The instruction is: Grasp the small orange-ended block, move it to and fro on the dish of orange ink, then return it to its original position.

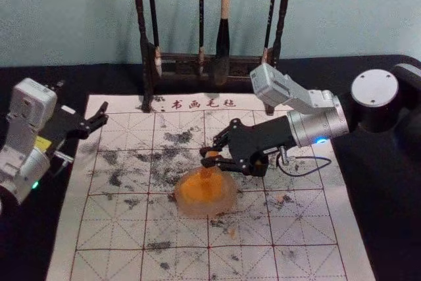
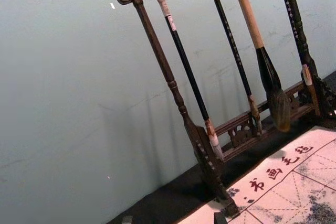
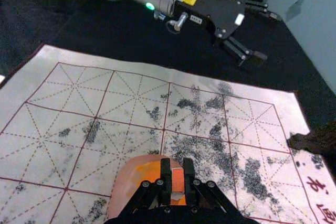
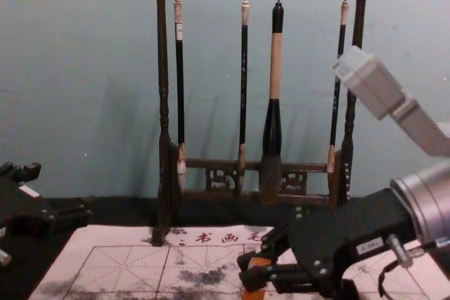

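Nearest me, my right gripper (image 1: 208,156) is closed on the small block (image 3: 178,181), holding it roughly upright over the dish (image 1: 227,208), though I can't tell whether its lower end touches the orange ink (image 1: 197,190). I'd keep the grip firm and the downward push light, sliding in short, level strokes well inside the rim so the dish doesn't skid. My left gripper (image 1: 103,115) sits parked with fingers wide at the mat's (image 1: 125,228) left edge.

The chest view crops the block (image 4: 254,291) below.
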{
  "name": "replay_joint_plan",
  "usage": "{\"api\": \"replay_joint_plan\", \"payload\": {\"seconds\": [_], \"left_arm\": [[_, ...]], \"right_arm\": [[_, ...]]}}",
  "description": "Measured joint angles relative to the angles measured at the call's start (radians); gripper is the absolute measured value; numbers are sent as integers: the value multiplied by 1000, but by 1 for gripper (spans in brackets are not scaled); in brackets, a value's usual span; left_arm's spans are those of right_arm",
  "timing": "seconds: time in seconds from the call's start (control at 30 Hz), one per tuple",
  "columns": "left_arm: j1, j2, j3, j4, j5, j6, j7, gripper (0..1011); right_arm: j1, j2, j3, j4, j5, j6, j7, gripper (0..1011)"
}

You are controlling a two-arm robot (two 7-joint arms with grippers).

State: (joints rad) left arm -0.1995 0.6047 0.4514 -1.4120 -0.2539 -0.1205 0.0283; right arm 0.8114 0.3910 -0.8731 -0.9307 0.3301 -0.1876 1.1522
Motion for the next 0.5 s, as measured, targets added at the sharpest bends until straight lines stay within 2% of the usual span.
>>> {"api": "replay_joint_plan", "payload": {"seconds": [0.5], "left_arm": [[0, 0, 0, 0, 0, 0, 0, 1001]], "right_arm": [[24, -24, -20, 44, -22, -18, 12, 132]]}}
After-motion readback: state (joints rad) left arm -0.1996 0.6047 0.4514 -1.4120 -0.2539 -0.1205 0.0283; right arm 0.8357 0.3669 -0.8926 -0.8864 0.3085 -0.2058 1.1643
